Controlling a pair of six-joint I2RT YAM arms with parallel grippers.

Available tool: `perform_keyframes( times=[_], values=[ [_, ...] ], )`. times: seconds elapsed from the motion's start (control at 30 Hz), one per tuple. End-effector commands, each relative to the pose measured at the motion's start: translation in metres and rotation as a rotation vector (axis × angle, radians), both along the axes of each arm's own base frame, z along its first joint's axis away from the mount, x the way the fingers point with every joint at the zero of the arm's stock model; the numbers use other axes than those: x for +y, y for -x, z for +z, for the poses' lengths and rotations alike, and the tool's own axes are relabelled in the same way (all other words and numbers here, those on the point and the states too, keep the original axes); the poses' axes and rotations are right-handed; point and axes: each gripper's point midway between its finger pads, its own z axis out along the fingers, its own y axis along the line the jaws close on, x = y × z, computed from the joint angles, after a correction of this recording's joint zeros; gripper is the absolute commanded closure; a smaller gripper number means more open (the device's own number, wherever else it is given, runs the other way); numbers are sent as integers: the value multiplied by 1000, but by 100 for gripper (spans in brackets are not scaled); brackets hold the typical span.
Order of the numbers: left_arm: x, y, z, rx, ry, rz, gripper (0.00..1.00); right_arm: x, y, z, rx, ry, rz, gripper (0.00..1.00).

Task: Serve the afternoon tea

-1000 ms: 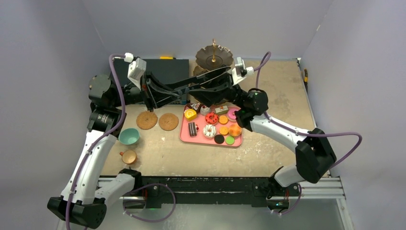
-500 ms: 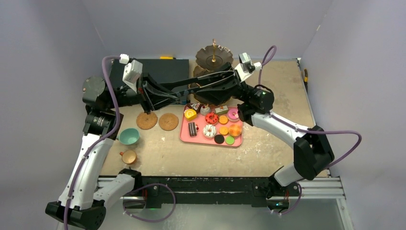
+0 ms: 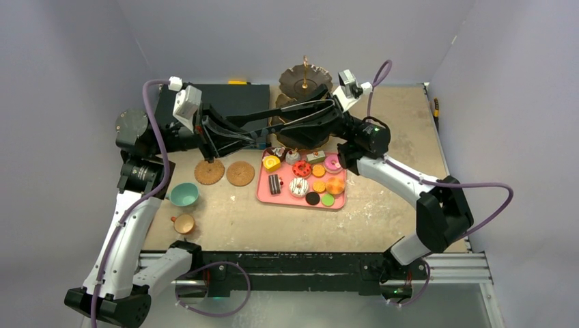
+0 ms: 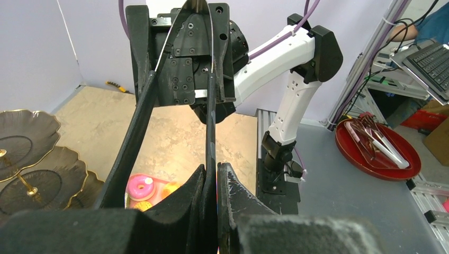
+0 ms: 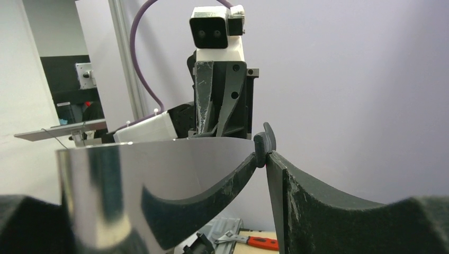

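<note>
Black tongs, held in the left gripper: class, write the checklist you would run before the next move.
1. Left gripper shut on one arm of the black tongs: ok.
2. Right gripper clamping both arms: not ok, it is part open.
3. Tongs clear of the dark scalloped three-tier stand: cannot tell.
4. Colourful toy cakes on the pink rectangular tray: ok.
5. Teal cup on a brown woven coaster: not ok, it stands beside them.

The lower tiers of the dark scalloped three-tier stand, at the far edge of the desk, sit partly hidden behind the right arm's black wrist; the left wrist view crops them.
</note>
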Motion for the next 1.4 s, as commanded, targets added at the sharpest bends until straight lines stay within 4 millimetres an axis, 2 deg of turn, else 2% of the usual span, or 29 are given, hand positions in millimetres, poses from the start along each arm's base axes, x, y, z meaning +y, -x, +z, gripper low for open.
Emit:
perform_keyframes(
  times=[0.0, 0.1, 0.27, 0.47, 0.63, 0.93, 1.07, 1.23, 1.37],
  values=[
    [0, 6, 9, -26, 4, -28, 100, -7, 27, 30, -127, -82, 37, 41],
    [0, 6, 9, -20, 6, -31, 100, -3, 28, 31, -128, -80, 36, 40],
    [-1, 7, 9, -5, 13, -37, 100, 0, 29, 34, -140, -91, 27, 33],
    [-1, 9, 11, -8, 16, -42, 100, 6, 29, 33, -140, -87, 14, 32],
    [0, 10, 11, -3, 16, -46, 100, 9, 26, 34, -144, -87, -23, 23],
    [0, 12, 9, -4, 11, -52, 100, 10, 22, 35, -132, -86, -57, 25],
    [0, 11, 7, 0, 8, -51, 100, 7, 17, 39, -118, -107, -95, 21],
    [0, 12, 6, -4, 3, -51, 100, 5, 15, 44, -120, -118, -126, 20],
    [0, 11, 6, -4, 2, -51, 100, 2, 16, 46, -125, -129, -140, 26]
  ],
)
